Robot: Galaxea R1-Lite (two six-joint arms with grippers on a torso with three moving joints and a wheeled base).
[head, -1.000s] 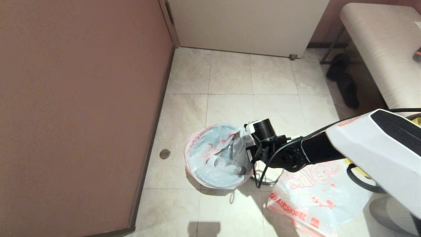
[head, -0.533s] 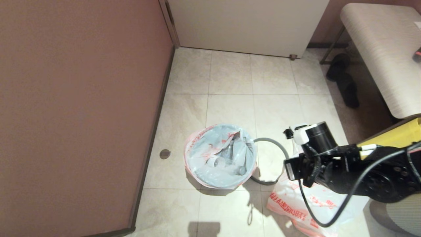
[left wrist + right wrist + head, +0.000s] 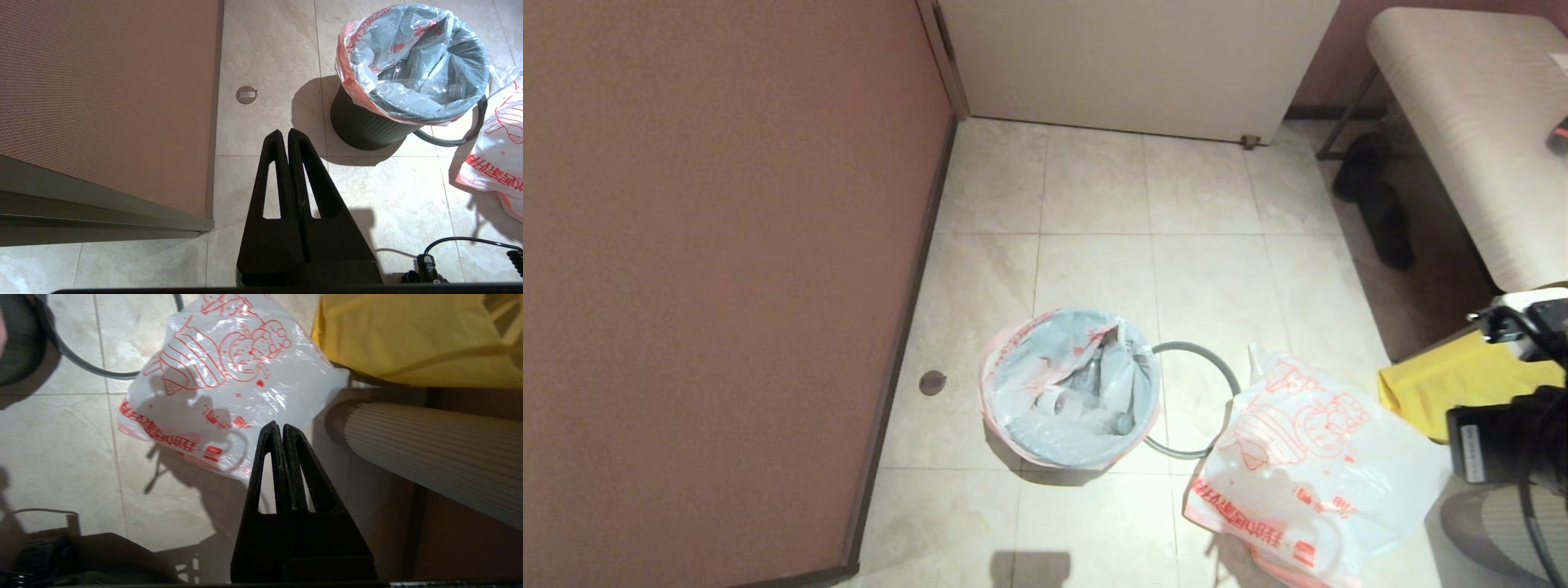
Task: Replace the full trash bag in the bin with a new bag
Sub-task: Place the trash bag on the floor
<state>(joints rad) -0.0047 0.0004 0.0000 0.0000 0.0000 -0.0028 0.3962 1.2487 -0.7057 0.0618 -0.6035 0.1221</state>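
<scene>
two grippers, both empty, fingers pressed together. left gripper [image 3: 288,136] hangs over bare floor tile, near the brown wall panel [image 3: 719,269], holding nothing. right gripper [image 3: 282,428] hangs tips-closed above the near edge of the new bag [image 3: 1307,465]; contact with the plastic can't be told. in the head view only the right arm's wrist hardware shows, at the right edge.

floor count, near to far:
- one new bag, lying flat and crumpled on the tiles on the robot's right, orange-red cartoon face up, red characters and a small red square logo along its near edge.
- one yellow bag [image 3: 1454,392], just beyond and to the right of the new bag.
- one bin [image 3: 363,122], black, upright, left of the new bag. one full trash bag [image 3: 1070,384] sits inside it, its pink-red edge folded over the top all round; clear bottles and grey scraps inside.
- one grey ring rim [image 3: 1201,400], off the bin, lying flat on the floor between bin and new bag, touching the bin's side; the new bag overlaps its far-right arc.
- one round floor drain cap [image 3: 932,381], left of the bin by the wall.
- one pair of dark slippers [image 3: 1376,200], farther off under the padded bench [image 3: 1462,122].
- one white door [image 3: 1135,57] at the far end.
</scene>
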